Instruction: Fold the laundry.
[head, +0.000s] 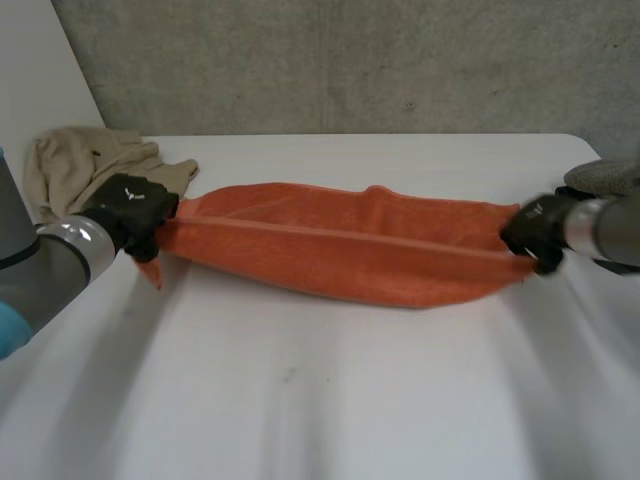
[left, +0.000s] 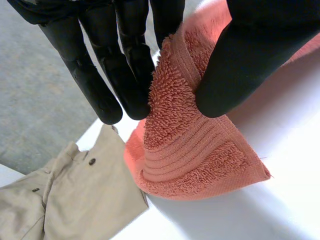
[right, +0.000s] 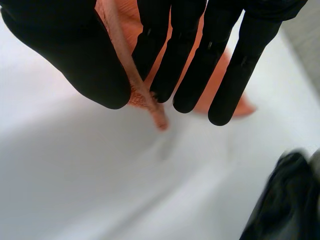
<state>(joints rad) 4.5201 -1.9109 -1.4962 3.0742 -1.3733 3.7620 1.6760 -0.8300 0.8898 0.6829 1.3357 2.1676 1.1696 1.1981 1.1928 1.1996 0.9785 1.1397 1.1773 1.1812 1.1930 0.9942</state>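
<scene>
Stretching from nine o'clock to three o'clock across the middle of the white table (head: 320, 400), an orange towel (head: 340, 245) is held between the two hands. A long ridge is seen along its length, and its near edge bows toward six o'clock.

At nine o'clock the towel's end is pinched by the left hand (head: 135, 210) between straight fingers (left: 125, 75) and thumb, and a hemmed corner hangs below the grip. At three o'clock the towel's hem is clamped by the right hand (head: 535, 232) between thumb and fingers (right: 187, 60), with a short tip of the edge left sticking out past them.

A beige garment (head: 80, 165) with buttons is piled at ten o'clock, just beside the left hand, at the table's far corner. A grey heap (head: 605, 177) is seen at two o'clock, behind the right hand, by the table's edge.

Bare tabletop is left over the whole near half toward six o'clock, and a narrower bare strip is left at twelve o'clock, between the towel and the far edge.
</scene>
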